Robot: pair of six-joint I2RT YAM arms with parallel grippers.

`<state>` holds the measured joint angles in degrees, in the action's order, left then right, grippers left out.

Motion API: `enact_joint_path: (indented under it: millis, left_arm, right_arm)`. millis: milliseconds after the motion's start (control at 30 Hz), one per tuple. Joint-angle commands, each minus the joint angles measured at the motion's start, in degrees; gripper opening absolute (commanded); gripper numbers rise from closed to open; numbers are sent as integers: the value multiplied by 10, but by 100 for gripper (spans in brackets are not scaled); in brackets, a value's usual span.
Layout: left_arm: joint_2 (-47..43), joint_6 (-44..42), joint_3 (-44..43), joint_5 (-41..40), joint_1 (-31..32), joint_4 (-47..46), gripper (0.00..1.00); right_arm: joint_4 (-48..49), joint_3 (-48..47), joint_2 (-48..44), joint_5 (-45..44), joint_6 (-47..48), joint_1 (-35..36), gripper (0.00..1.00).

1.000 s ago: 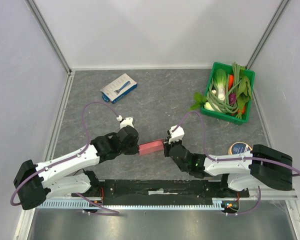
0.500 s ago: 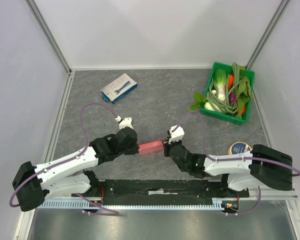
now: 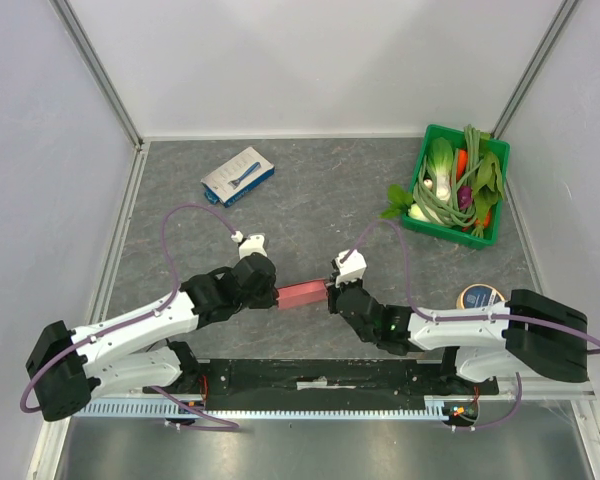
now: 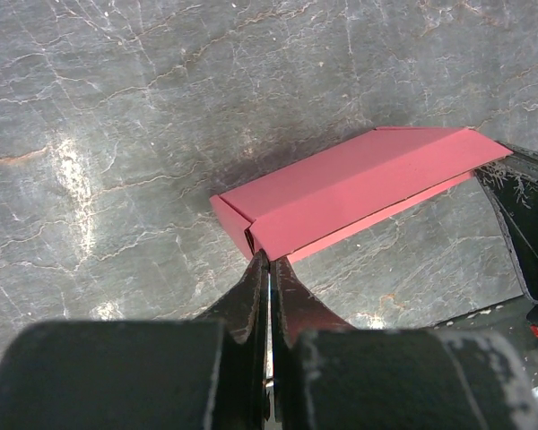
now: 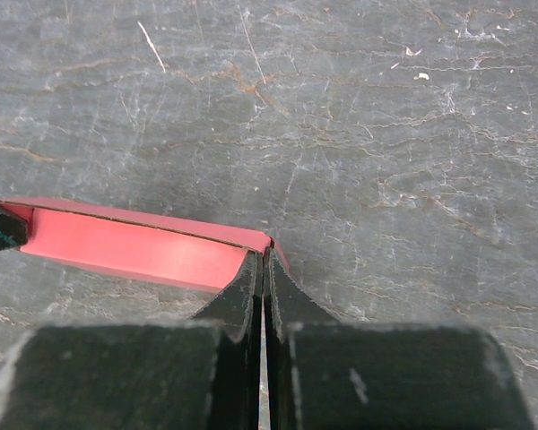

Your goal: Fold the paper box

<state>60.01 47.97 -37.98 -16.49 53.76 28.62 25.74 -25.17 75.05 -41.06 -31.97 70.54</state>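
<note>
Pinching opposite ends of the paper box (image 3: 303,293), the left hand (image 4: 268,263) and right hand (image 5: 263,261) are both clenched on it.

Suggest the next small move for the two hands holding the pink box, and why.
The left hand and right hand are shut on opposite ends of the paper box. It is folded over, but its top layer stands slightly off the lower one. I'd probably lower both hands together to press it against the table and set the crease.
</note>
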Motion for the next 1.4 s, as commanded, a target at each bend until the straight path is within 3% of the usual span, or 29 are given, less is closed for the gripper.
enact_joint_path:
  millis: [0, 300, 433, 667, 800, 900, 1167, 1367]
  left_arm:
    - [30, -15, 31, -4, -1, 5, 2]
    - [4, -28, 41, -27, 3, -6, 2]
    - [-12, -28, 34, -25, 3, 2, 2]
    - [-1, -37, 12, -10, 2, 10, 2]
    - [9, -43, 3, -7, 2, 10, 2]
    - [13, -45, -5, -2, 2, 10, 2]
    - [15, -50, -17, 8, 2, 17, 3]
    - [15, -61, -25, 13, 2, 20, 11]
  right_arm:
    - [-135, -50, -16, 71, 0, 7, 0]
    - [-256, -97, -110, 155, -6, -20, 38]
    - [-289, -107, -126, 221, 10, -45, 49]
    - [-379, -189, -80, 273, -3, -96, 49]
    - [-389, -206, -54, 289, -1, -110, 39]
    - [-399, -211, -33, 291, -2, -110, 37]
    - [-418, -205, -26, 263, -1, -109, 42]
    - [-402, -212, -17, 258, 9, -117, 43]
